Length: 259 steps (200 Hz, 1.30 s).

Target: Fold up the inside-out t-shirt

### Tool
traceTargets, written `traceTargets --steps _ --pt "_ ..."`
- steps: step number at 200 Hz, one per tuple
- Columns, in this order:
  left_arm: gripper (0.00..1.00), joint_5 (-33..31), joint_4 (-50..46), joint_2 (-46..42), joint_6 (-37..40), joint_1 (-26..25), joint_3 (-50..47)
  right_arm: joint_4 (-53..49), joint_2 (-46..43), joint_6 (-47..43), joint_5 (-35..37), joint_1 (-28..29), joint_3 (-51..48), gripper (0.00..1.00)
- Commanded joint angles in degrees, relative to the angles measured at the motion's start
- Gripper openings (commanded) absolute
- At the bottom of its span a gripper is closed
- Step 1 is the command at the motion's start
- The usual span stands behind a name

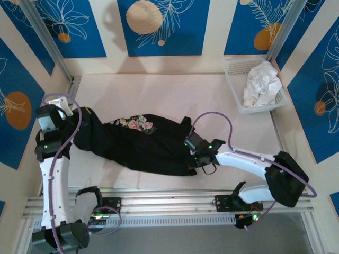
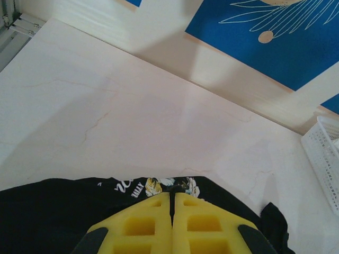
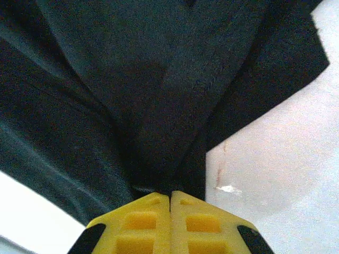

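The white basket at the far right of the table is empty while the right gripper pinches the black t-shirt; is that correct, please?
Not quite: the white basket is not empty; it holds a crumpled white cloth, as the top external view shows. The right gripper does pinch the black t-shirt.

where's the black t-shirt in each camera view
Top external: t-shirt stretched across the middle, left to right.
Left wrist: t-shirt along the bottom edge, at the tips of the left hand.
Right wrist: t-shirt across the top and left, pinched in the right hand.
Shared landmark: the floral print, seen from top and left wrist.
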Motion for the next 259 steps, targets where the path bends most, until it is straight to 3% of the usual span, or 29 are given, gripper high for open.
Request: traceTargets --steps 1,33,60,95,120,151,190,228,259 --pt "0.00 1.46 2.00 -0.08 -1.06 -0.16 1.44 6.82 -7.04 -1.43 -11.53 -4.31 -2.52 0.00" --pt "0.00 2.14 3.48 0.44 -3.31 -0.14 2.36 14.61 -18.46 -1.69 -31.03 -18.06 -3.77 0.00" --pt "0.00 2.47 5.83 1.60 -6.55 -0.19 5.81 15.73 -24.48 -2.13 -43.79 -31.46 1.72 0.00" --pt "0.00 0.83 6.92 5.06 -8.95 0.05 16.18 16.51 -26.23 -0.60 -53.93 -48.16 11.96 0.00" --pt "0.00 0.76 7.16 8.54 -10.79 0.39 25.33 18.66 -24.92 2.25 -57.04 -57.56 18.79 0.00" --pt "0.00 0.59 6.99 13.14 -13.15 0.84 37.05 23.16 -22.91 7.04 -54.77 -61.45 23.45 0.00" --pt "0.00 0.24 4.64 17.76 -13.30 1.31 47.85 21.15 -19.76 7.32 -49.39 -64.51 29.95 0.00" --pt "0.00 -1.14 2.37 19.60 -12.52 4.38 53.69 21.03 -18.29 7.95 -49.56 -70.52 34.01 0.00" --pt "0.00 0.34 2.83 19.86 -13.20 5.22 54.42 23.19 -18.63 8.14 -51.65 -69.93 34.57 0.00"
